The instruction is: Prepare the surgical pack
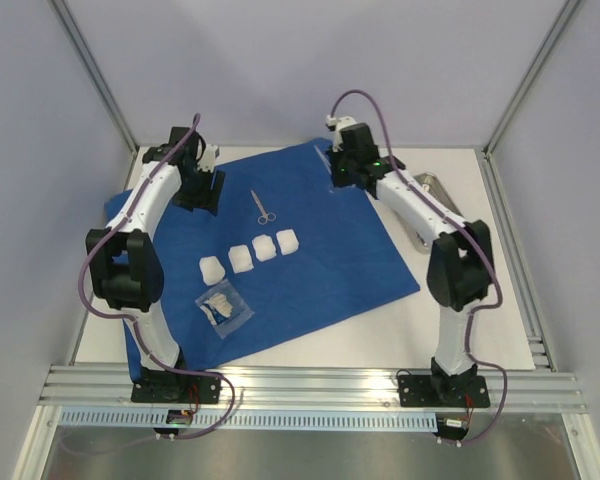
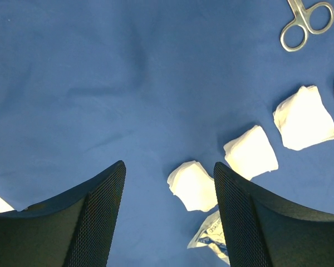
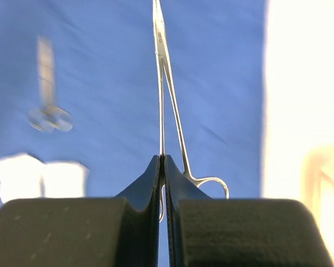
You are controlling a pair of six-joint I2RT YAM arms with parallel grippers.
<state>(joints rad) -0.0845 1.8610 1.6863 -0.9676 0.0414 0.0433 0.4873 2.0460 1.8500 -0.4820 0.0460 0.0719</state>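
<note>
The royal-blue drape [image 1: 320, 262] lies spread flat on the white table. A pair of silver scissors [image 1: 263, 208] lies on it, and below them a diagonal row of several white gauze squares [image 1: 252, 252]. My left gripper [image 1: 200, 195] hangs open over the drape's left part. In its wrist view the left gripper [image 2: 169, 164] holds nothing, with one gauze square [image 2: 192, 186] just beyond its fingers. My right gripper [image 1: 338, 178] is over the drape's far right corner. In the right wrist view the right gripper [image 3: 163, 157] is shut on a slim silver scissor-like instrument [image 3: 161, 72]. The steel tray [image 1: 427, 185] sits on the table to the right, partly hidden by the right arm.
A clear plastic packet [image 1: 223, 306] with cream-white contents lies on the drape near its front left. The scissors' finger rings [image 2: 305, 22] show at the left wrist view's top right. Metal frame posts and grey walls bound the table on three sides.
</note>
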